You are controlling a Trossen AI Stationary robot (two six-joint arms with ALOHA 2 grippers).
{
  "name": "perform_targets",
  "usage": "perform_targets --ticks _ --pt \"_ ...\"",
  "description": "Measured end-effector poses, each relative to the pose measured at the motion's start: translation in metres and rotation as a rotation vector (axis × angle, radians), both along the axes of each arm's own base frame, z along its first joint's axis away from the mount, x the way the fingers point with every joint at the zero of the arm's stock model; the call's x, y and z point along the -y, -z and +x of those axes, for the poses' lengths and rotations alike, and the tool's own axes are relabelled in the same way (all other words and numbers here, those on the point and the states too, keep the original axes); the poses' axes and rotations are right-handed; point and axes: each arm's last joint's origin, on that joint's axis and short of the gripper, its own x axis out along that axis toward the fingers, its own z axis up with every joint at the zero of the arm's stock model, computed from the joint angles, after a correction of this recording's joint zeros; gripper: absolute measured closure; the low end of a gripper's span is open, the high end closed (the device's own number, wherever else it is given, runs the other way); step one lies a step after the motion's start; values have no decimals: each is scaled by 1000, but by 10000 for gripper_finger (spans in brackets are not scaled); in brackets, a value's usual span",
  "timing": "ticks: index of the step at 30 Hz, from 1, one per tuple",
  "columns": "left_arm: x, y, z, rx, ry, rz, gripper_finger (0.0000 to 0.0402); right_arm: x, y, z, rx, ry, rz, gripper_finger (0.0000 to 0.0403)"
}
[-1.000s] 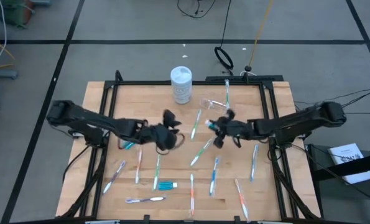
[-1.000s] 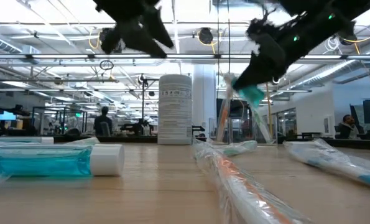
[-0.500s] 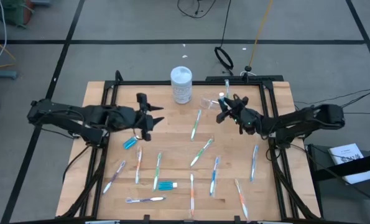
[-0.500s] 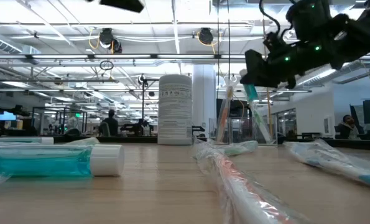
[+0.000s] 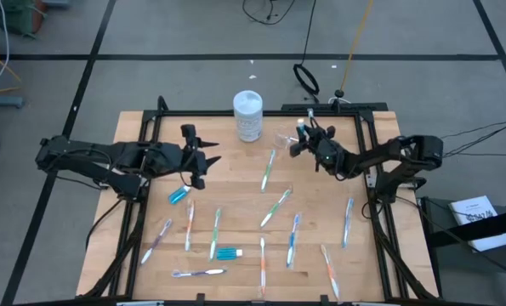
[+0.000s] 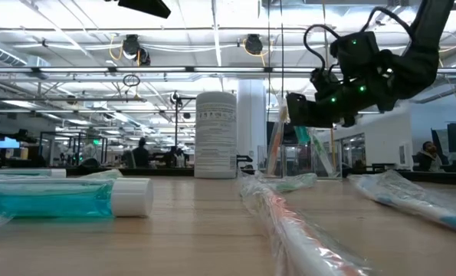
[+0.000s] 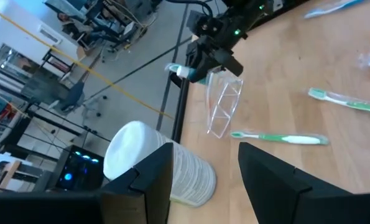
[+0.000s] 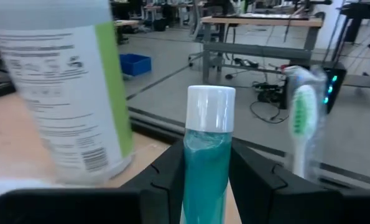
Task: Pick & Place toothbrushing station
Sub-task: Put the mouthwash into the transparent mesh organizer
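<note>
1 tube (image 8: 208, 158), now nearer cup (image 5: 285, 138).

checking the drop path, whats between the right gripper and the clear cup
Nothing: in the left wrist view, the right gripper, shut on a blue toothpaste tube, hangs above the clear plastic cup with only air between.

I see cup (image 5: 287, 138) just right of canister (image 5: 247, 116) at bench (image 5: 133, 149) rear; toothbrushes (image 5: 275, 207) spread in front of canister.
</note>
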Motion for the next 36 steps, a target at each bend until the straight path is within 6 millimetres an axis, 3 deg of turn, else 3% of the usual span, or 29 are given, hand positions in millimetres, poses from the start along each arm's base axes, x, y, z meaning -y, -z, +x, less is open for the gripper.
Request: perform_targets --ticks 7,13,19,30,36 --pt "-3 2 -1 -23 -10 -3 215 12 3 -5 -14 24 27 305" --pt "-6 3 -1 -39 -22 2 215 12 12 -7 -64 -27 104 305" --pt "-7 3 -1 -36 -26 -1 215 14 13 -8 -137 -33 72 302" --pt "-7 3 -1 -33 -28 -7 215 25 14 -14 -130 16 81 250" --pt "-7 4 -1 -36 -31 -13 215 27 13 -15 -114 26 90 242"
